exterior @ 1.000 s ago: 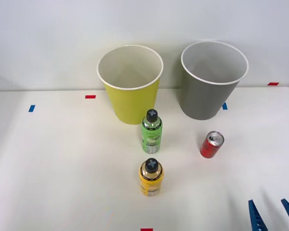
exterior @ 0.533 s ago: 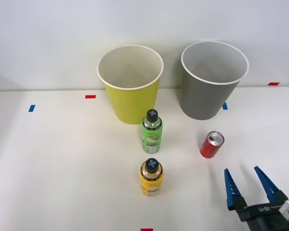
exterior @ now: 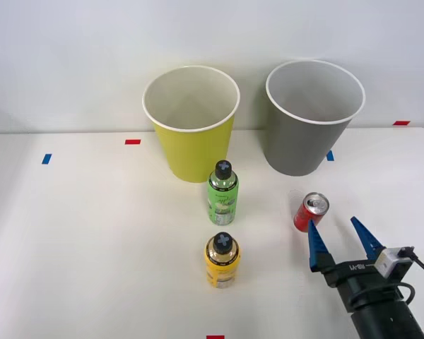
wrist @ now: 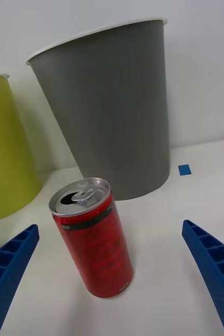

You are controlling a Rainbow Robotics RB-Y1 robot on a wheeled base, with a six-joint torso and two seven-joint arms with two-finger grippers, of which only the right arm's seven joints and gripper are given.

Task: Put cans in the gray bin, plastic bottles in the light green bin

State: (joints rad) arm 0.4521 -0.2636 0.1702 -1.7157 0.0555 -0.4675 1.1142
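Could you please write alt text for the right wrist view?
A small red drink can with a silver pull-tab top stands upright on the white table, between the open blue ribbed tool. Behind it stands the tall gray bin, with the yellow-green bin beside that.

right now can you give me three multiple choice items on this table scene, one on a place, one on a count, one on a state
1. Where does the small red drink can stand?
A. in front of the tall round gray bin
B. inside the tall round yellow-green bin
C. left of the green-label plastic bottle

2. How many black-capped bottles stand on the white table?
A. one
B. two
C. three

3. What is the right gripper doing?
A. shut on the can
B. shut on a bottle
C. open, holding nothing

Answers:
1 A, the can stands on the table just before the gray bin.
2 B, the green-label bottle and the yellow-label bottle.
3 C, in the wrist view the blue fingers sit apart on either side of the can.
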